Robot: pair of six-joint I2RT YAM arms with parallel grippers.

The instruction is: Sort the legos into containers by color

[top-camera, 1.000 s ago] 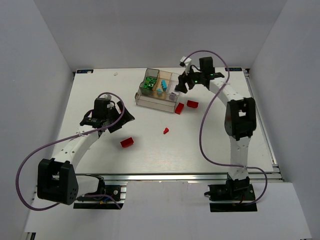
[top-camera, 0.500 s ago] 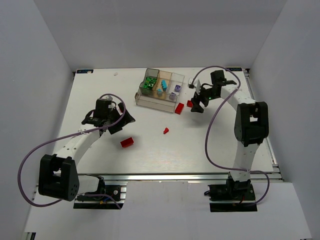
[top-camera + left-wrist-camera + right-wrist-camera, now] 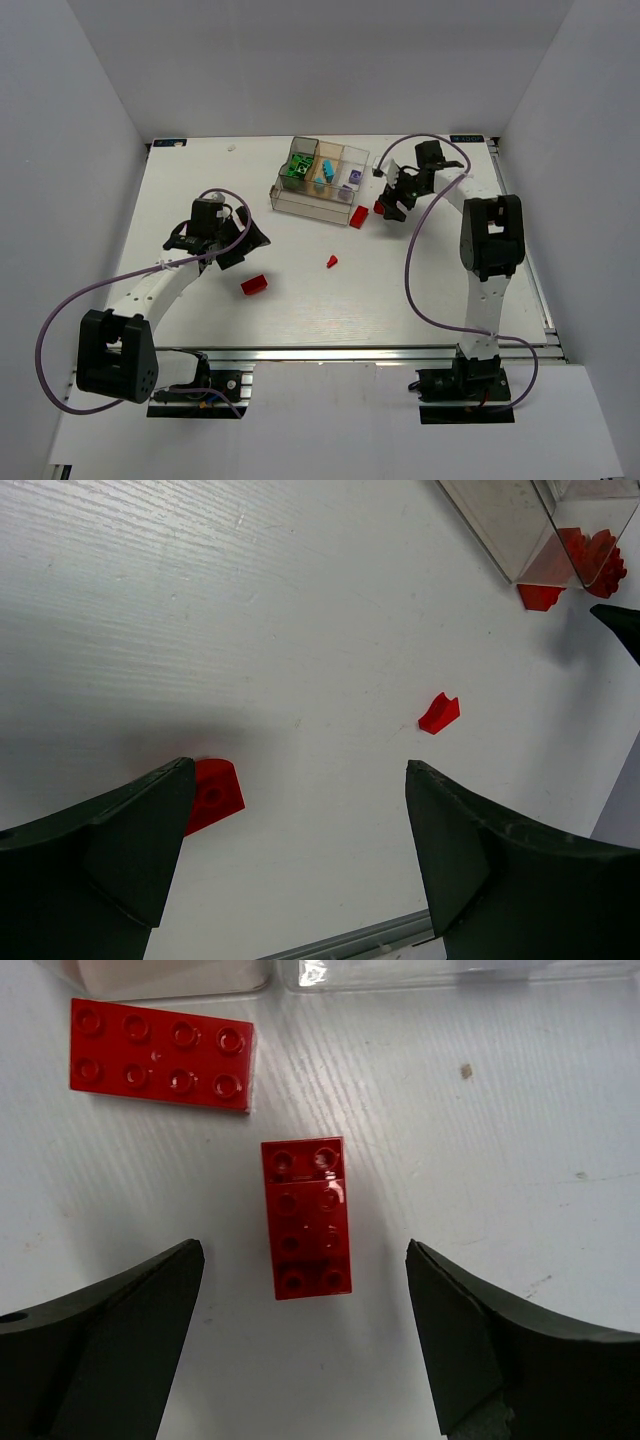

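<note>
The right pincer, over the tray 1 second ago, has swung down beside it and now hangs jaws apart above a red brick on the table, likely the next pick, while the left pincer waits, also apart.

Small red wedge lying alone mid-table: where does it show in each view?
Top external: the small red wedge lies near the picture's centre, below the tray.
Left wrist: right of centre.
Right wrist: not in it.
Shared landmark: the tray, top right in left wrist, top edge in right wrist.
</note>
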